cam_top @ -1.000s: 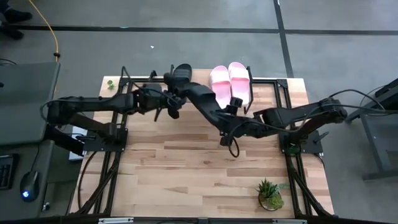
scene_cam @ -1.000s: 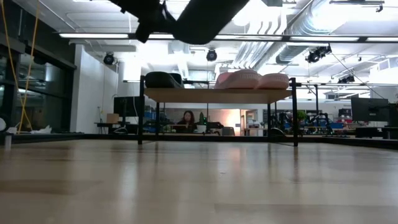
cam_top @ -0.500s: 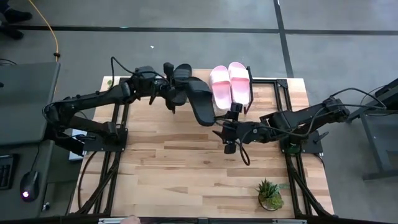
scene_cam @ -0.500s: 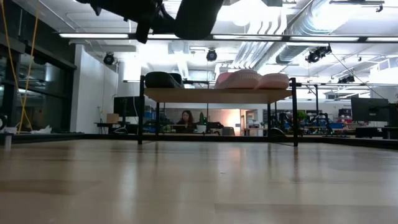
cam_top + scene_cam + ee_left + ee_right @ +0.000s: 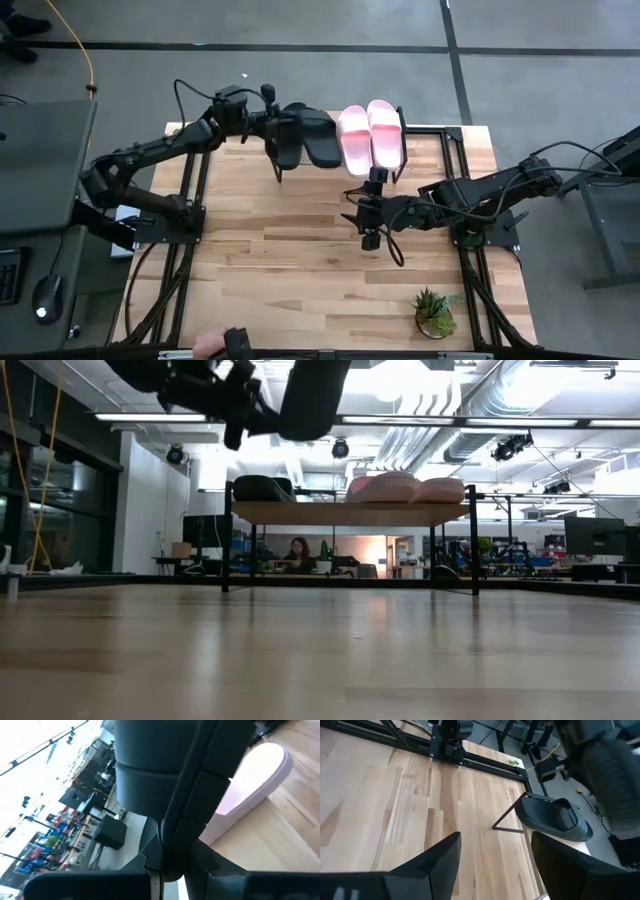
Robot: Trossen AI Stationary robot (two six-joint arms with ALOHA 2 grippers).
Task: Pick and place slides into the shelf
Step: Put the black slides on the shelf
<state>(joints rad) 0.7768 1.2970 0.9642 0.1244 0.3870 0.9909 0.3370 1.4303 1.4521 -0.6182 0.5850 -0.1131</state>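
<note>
- Holding a black slide (image 5: 322,148) pinched in its jaws, the left gripper (image 5: 281,150) hangs over the shelf (image 5: 350,513) at the tabletop's (image 5: 300,270) far edge, beside another black slide (image 5: 262,488) near the shelf's left end.
- Two pink slides (image 5: 371,135) lie together toward the shelf's right end.
- The right gripper (image 5: 366,218), jaws spread and empty, waits mid-table; a small plant (image 5: 434,312) sits by the near right corner.
- Since a second ago the carried slide has shifted only a little, staying over the shelf.
- Its front end is cut off in the low view.
</note>
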